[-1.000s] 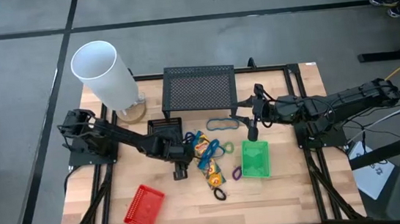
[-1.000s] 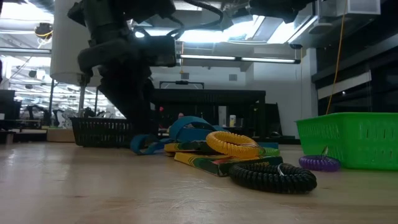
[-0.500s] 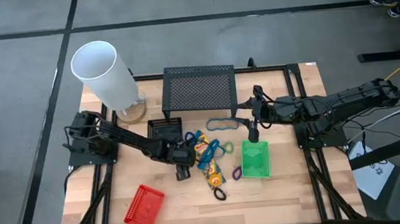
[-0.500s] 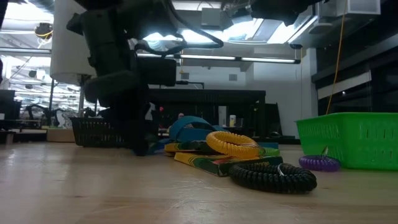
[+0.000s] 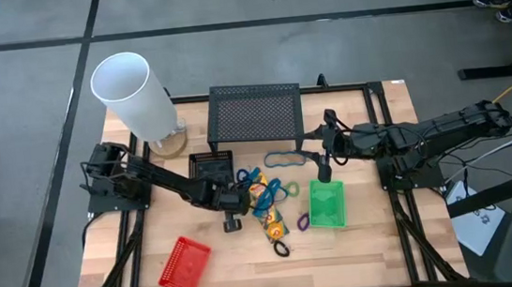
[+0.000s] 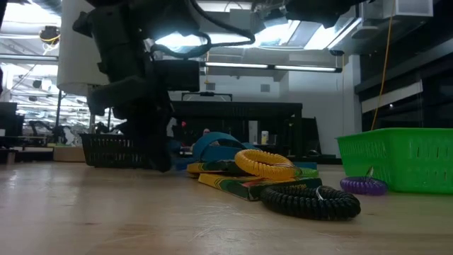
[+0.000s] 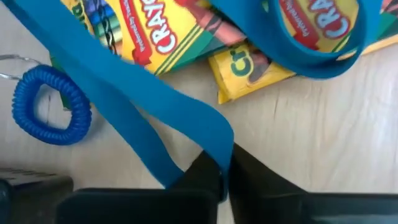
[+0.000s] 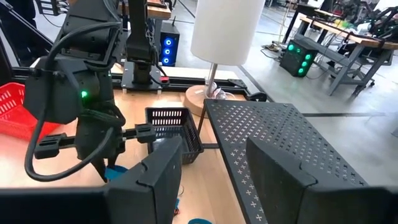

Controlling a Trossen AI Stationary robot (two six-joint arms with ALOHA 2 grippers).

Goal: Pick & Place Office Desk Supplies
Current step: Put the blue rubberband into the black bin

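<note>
Two yellow-and-green crayon boxes [image 5: 273, 218] lie mid-table with a flat blue band [image 7: 130, 99] draped over them and a small blue coil loop [image 7: 50, 115] beside it. My left gripper [image 7: 225, 180] is down at the table on the left side of the boxes [image 5: 240, 198], shut on the band. An orange loop [image 6: 265, 163], a black loop [image 6: 311, 200] and a purple loop [image 6: 363, 185] lie near the boxes. My right gripper [image 8: 217, 180] hangs open in the air above the green basket [image 5: 327, 203]. My left gripper pinches the blue band at a bend in it [image 7: 214, 146], between its two fingers. The fingers slant down from the table's left. The band lies slack on the wood and across the crayon boxes [image 7: 155, 37].
A small black mesh basket [image 5: 209, 165] stands just behind my left gripper, and a red basket [image 5: 185, 263] is at the near left. The wide black mesh stand [image 5: 255, 115] and the big white cylinder [image 5: 129, 94] take up the far side. Another blue band [image 5: 281, 158] lies before the stand.
My left gripper has sunk to the table beside the crayon boxes and has shut on the blue band. The boxes and loops have stayed where they were.
</note>
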